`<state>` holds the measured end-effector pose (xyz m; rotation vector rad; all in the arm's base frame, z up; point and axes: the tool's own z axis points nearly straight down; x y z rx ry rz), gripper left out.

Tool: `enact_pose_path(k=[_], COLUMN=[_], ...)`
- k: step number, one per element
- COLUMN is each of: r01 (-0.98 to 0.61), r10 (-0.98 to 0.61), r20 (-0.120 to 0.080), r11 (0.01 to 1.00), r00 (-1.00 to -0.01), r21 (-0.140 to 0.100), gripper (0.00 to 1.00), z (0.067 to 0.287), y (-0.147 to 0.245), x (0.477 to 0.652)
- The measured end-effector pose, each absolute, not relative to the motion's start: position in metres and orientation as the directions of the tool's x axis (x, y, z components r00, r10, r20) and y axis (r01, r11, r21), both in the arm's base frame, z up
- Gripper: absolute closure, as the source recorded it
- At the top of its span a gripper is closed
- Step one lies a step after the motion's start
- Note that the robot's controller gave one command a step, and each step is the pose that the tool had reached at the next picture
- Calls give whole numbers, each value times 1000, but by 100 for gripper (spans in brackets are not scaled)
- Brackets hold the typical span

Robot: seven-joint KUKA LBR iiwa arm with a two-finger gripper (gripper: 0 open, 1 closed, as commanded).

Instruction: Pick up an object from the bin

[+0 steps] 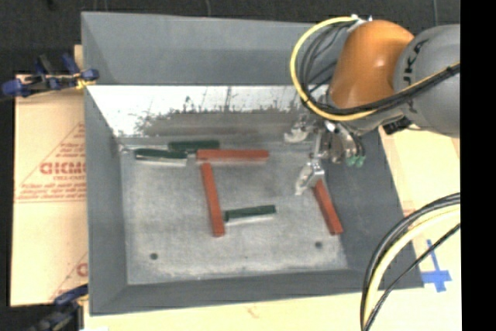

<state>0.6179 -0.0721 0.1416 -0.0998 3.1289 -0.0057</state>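
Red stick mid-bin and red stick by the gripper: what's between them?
Camera view: a short green stick, beside the middle red stick; then bare floor to the right red stick.

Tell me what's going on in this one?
The arm's two-finger gripper hangs low at the right side of the grey metal bin. It is open, with nothing between its fingers, right at the upper end of a flat red stick lying slanted near the right wall. A longer red stick and a dark green stick lie untouched further left, among a few more.
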Motion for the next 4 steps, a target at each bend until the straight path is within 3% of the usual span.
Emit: enact_pose_path(k=[1, 2, 3, 4], r01=[-118, -120, -120, -144], r10=[-118, -120, -120, -144], r20=[0, -6, -5, 9], r11=[993, 993, 993, 990], r00=[-993, -993, -993, -990], r21=[-1, -2, -2, -9], gripper=[100, 0, 0, 100], z=[82, 80, 79, 78], y=[-29, -28, -28, 19], x=[601, 601, 601, 525])
